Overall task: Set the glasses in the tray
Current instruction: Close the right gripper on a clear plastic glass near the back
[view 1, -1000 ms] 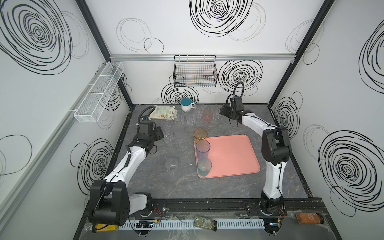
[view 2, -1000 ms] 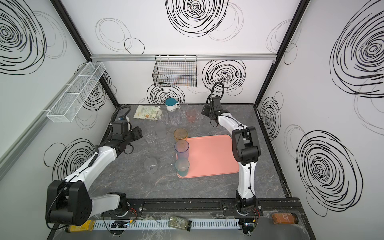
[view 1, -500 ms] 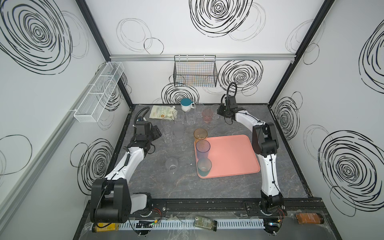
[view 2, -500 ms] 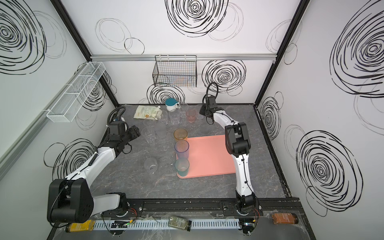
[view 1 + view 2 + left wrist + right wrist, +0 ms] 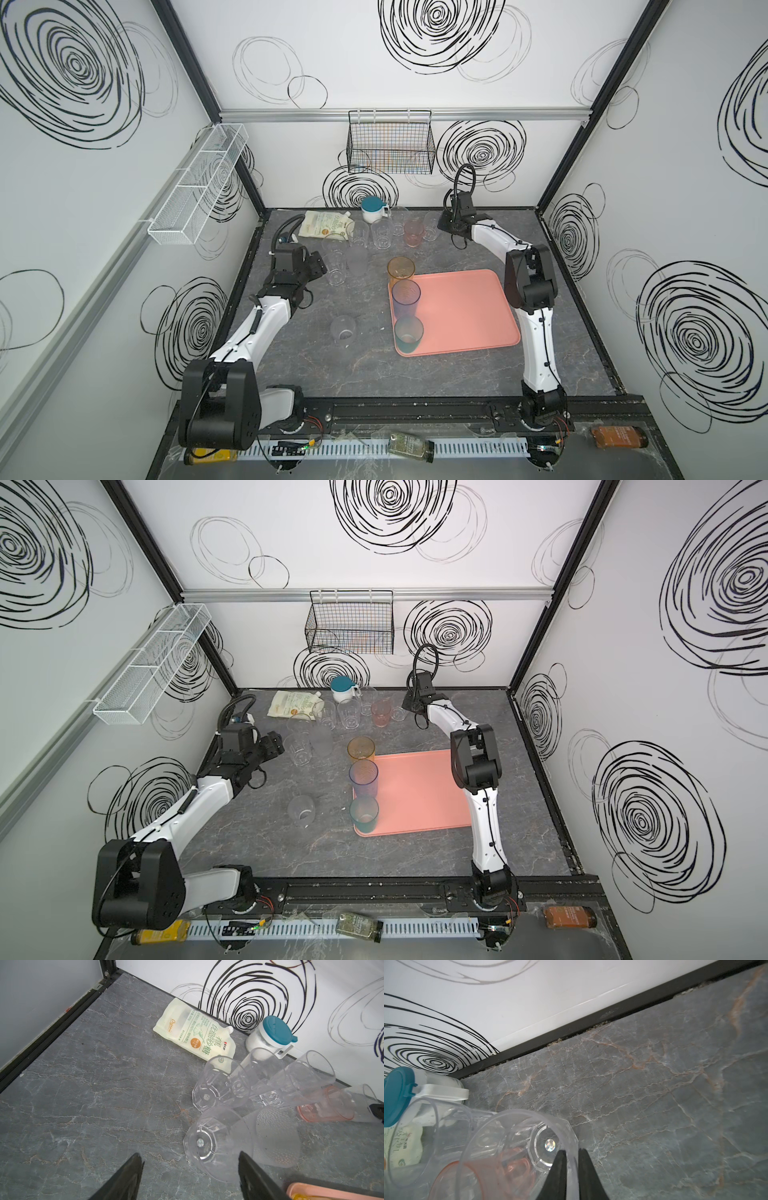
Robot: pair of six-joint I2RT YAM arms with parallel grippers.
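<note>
While tinted glasses [image 5: 406, 293] are held in the tray [image 5: 465, 307], a clear glass [image 5: 517, 1126] is clamped by the right pincer [image 5: 572, 1150]. The left pincer [image 5: 190, 1154] is parted.

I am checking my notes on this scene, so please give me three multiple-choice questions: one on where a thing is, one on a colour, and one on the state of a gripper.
1. Where does the mug stand?
A. At the back, beside the pouch
B. At the front edge
C. Lifted in the air

2. What colour is the glass on the tray nearest the front?
A. Pink
B. Teal
C. Amber

3. The right gripper is:
A. Wide open
B. Shut on nothing
C. Shut on the wall of a clear glass

Answers:
1. A, both top views show it by the back wall next to the pouch.
2. B, the teal glass stands at the tray's front corner.
3. C, the right wrist view shows one finger inside the rim and one outside.
</note>
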